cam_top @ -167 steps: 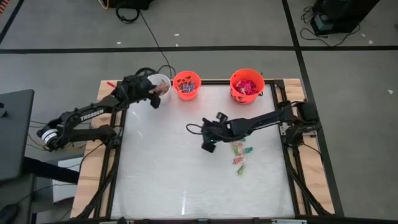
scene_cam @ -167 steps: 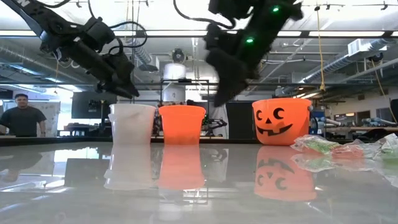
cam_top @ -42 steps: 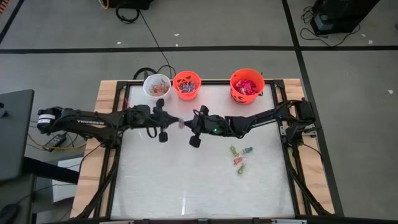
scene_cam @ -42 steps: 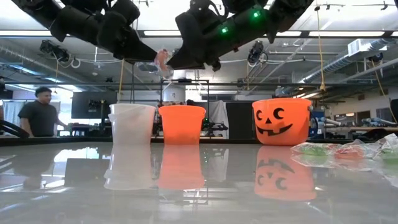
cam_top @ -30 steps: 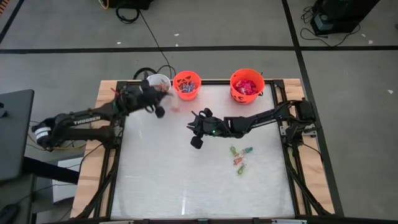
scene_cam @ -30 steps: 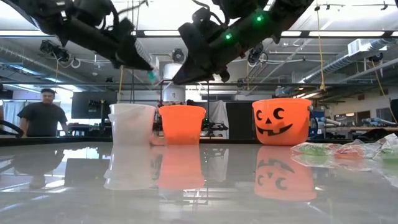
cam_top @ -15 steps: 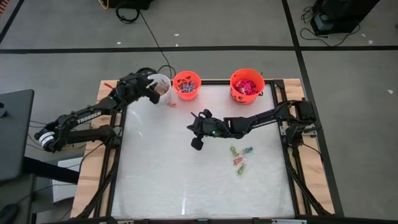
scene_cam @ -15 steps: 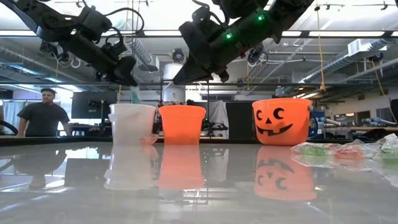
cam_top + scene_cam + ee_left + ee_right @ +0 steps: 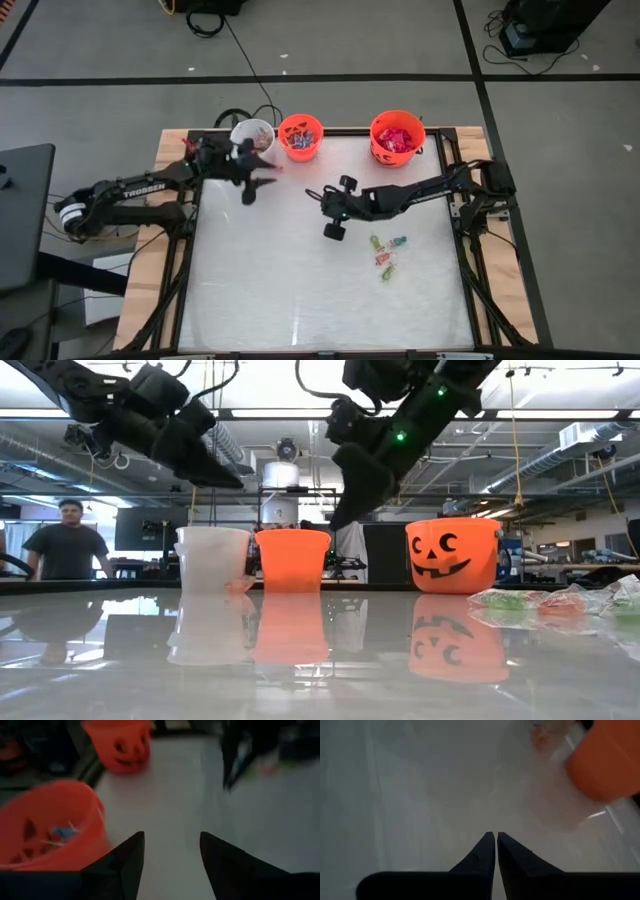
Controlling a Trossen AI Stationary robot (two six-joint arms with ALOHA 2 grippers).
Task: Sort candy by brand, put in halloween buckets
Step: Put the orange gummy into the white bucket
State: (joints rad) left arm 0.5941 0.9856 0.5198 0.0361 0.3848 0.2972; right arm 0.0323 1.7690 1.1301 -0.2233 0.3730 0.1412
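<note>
**One loose candy lies closer to the left arm**

The left gripper (image 9: 250,180) is held with its jaws wide apart and empty, above the table just in front of the white bucket (image 9: 252,136). The right gripper (image 9: 335,218) is seen with its fingers pressed together and nothing between them, near the middle of the table.

The candy still to be sorted (image 9: 386,255) is a loose reddish piece by the white and small orange buckets, near the left gripper, and a small cluster of wrapped pieces lying on the table (image 9: 290,300), just beside the right gripper on the side away from the buckets and toward the right arm's base. From the left gripper the cluster is well apart, across the middle of the table. The cluster is stretched roughly along the line running from the buckets toward the front edge.

The small orange bucket (image 9: 300,136) and the larger orange bucket (image 9: 397,136) are placed in a row with the white one at the far edge; candy is seen in all three.

It is judged that the next pick is better given to the left arm, whose fingers are already open.
</note>
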